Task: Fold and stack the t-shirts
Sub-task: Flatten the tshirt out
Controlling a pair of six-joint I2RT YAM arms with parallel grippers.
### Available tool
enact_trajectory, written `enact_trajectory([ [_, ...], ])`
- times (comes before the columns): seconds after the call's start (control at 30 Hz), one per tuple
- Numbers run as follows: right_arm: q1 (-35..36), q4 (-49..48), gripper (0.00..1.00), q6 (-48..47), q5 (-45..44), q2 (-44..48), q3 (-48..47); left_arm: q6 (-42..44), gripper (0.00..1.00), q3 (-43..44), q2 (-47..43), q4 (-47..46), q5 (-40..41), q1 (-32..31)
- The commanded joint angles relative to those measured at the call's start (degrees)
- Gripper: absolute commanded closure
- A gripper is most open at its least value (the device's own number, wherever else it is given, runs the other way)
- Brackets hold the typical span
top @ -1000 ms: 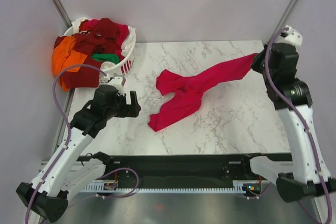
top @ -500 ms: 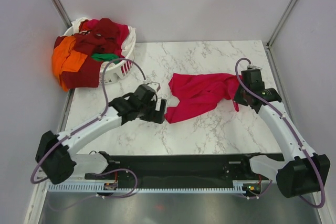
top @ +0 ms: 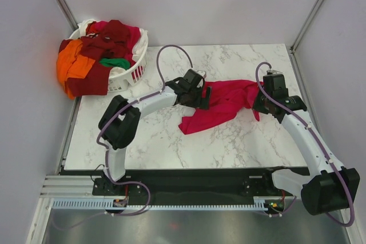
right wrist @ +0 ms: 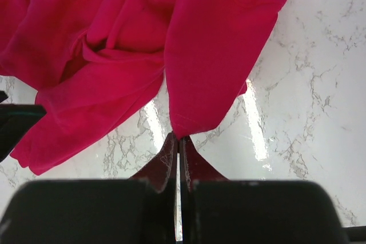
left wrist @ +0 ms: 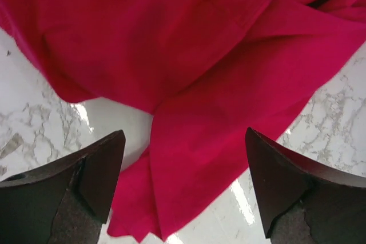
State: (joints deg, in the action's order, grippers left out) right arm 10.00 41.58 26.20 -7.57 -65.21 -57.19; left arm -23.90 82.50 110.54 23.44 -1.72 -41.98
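A crimson-pink t-shirt [top: 220,104] lies crumpled on the marble table [top: 251,141], right of centre. My left gripper [top: 202,98] hangs open just above the shirt's left part. In the left wrist view its dark fingers [left wrist: 97,164] straddle a fold of the shirt [left wrist: 200,84] without touching it. My right gripper [top: 257,105] sits at the shirt's right end. In the right wrist view this gripper [right wrist: 178,137] is shut on the shirt's hem [right wrist: 194,118], pinched at the very tips. More t-shirts, maroon [top: 108,41], orange [top: 71,61] and green [top: 114,62], are heaped in the basket.
The white slotted laundry basket [top: 134,71] stands at the table's back left corner, with cloth spilling over its left side. Grey walls close in the back and both sides. Bare marble lies in front of the shirt and to its left.
My left arm has swung right across the table to the shirt's left part. My right arm came down from the back right corner, bunching the stretched shirt, and has since held still.
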Motion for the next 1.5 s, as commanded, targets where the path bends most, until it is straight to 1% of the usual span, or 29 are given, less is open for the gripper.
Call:
enact_trajectory([
  [0.0,-0.07,-1.50,1.00,-1.32,1.16,0.44,-0.82,1.93,0.08,4.07,4.84,-2.26,-3.64,1.02],
  [0.13,0.02,-2.21,1.00,-1.76,1.77,-0.62,-0.47,0.53,0.15,5.13,8.11,-2.70,-5.39,1.37],
  [0.17,-0.07,-2.47,1.00,-1.85,1.86,-1.14,-0.47,0.17,0.20,5.04,8.55,-3.05,-6.01,1.46],
  [0.23,-0.07,-2.74,1.00,-1.94,2.04,-1.58,-0.47,-0.97,0.24,4.52,9.16,-3.75,-8.03,1.46],
  [0.27,-0.07,-2.91,1.00,-1.85,2.04,-1.85,-0.55,-1.41,0.29,4.16,9.17,-4.19,-8.56,1.37],
  [0.37,-0.07,-3.17,1.00,-2.03,2.04,-2.29,-0.64,-2.55,0.37,2.32,8.38,-4.98,-9.89,1.28],
  [0.53,-0.07,-3.35,1.00,-2.02,2.30,-2.55,-0.56,-2.55,0.37,-1.19,4.78,-4.98,-9.89,0.49],
  [0.67,0.02,-3.35,1.00,-2.11,2.56,-2.47,-0.64,-2.55,0.37,-3.48,-0.31,-4.98,-9.89,0.05],
  [0.7,0.02,-3.26,1.00,-2.03,2.56,-2.20,-0.73,-3.34,0.97,-3.92,-2.85,-3.77,-3.36,-0.03],
  [0.77,-0.07,-3.09,1.00,-1.85,2.48,-1.94,-1.17,-2.65,0.98,-4.89,-5.94,-1.65,-0.58,-0.12],
  [0.8,-0.07,-3.09,1.00,-1.68,2.56,-1.68,-1.52,-1.77,0.98,-4.89,-9.52,-0.60,0.65,-0.12],
  [0.87,0.02,-2.56,1.00,-1.50,3.00,-1.41,-2.74,-0.71,0.98,-4.89,-13.49,2.12,4.17,-0.04],
  [0.9,0.02,-2.39,1.00,-1.15,3.18,-1.24,-3.27,0.51,0.98,-5.15,-15.60,2.40,4.87,-0.12],
  [0.93,-0.07,-2.30,1.00,-0.89,3.53,-0.89,-4.24,1.74,0.98,-5.50,-19.62,2.83,5.75,-0.04],
  [1.0,-0.07,-1.68,1.00,-0.62,3.79,-0.45,-5.56,2.54,0.98,-5.25,-22.64,4.24,6.11,0.05],
  [1.07,-0.07,-0.37,1.00,-0.53,3.53,-0.01,-8.53,2.54,0.98,-2.71,-26.51,4.24,6.11,0.05],
  [1.1,-0.07,0.25,1.00,-0.36,3.44,0.00,-10.03,4.28,0.98,-1.48,-27.91,9.20,7.07,0.05],
  [1.13,0.02,1.04,1.00,-0.27,3.18,0.00,-11.70,4.82,0.98,1.41,-29.14,10.73,8.99,0.23],
  [1.2,0.02,3.15,1.00,-0.09,2.21,0.00,-17.76,6.67,0.98,5.46,-32.31,15.20,10.41,0.23],
  [1.23,-0.07,3.85,1.00,-0.01,1.86,0.08,-19.96,7.28,0.98,10.00,-33.19,16.71,11.72,0.23],
  [1.27,-0.15,5.51,1.00,0.08,0.82,0.08,-24.94,8.25,0.98,12.49,-35.20,18.03,12.17,0.14],
  [1.3,-0.16,6.48,1.00,0.08,0.11,0.08,-27.60,8.78,0.98,14.69,-36.18,19.52,12.44,0.23],
  [1.33,-0.42,7.45,1.00,-0.26,-0.68,-0.09,-30.50,9.31,0.98,18.80,-37.49,21.36,12.53,0.14],
  [1.37,-0.42,9.64,1.00,-0.27,-1.47,-0.27,-36.36,10.27,0.98,20.84,-39.51,22.34,12.53,0.14],
  [1.4,-0.42,10.70,1.00,-0.53,-3.48,-0.27,-39.29,10.89,0.98,22.77,-40.83,23.13,12.18,0.23],
  [1.43,-0.51,11.84,1.00,-1.05,-4.54,-0.36,-45.14,11.50,0.98,25.93,-42.06,24.10,11.13,0.14],
  [1.47,-0.42,14.03,1.00,-1.15,-6.03,-0.27,-47.90,12.90,0.98,27.44,-43.21,24.37,10.34,0.14],
])
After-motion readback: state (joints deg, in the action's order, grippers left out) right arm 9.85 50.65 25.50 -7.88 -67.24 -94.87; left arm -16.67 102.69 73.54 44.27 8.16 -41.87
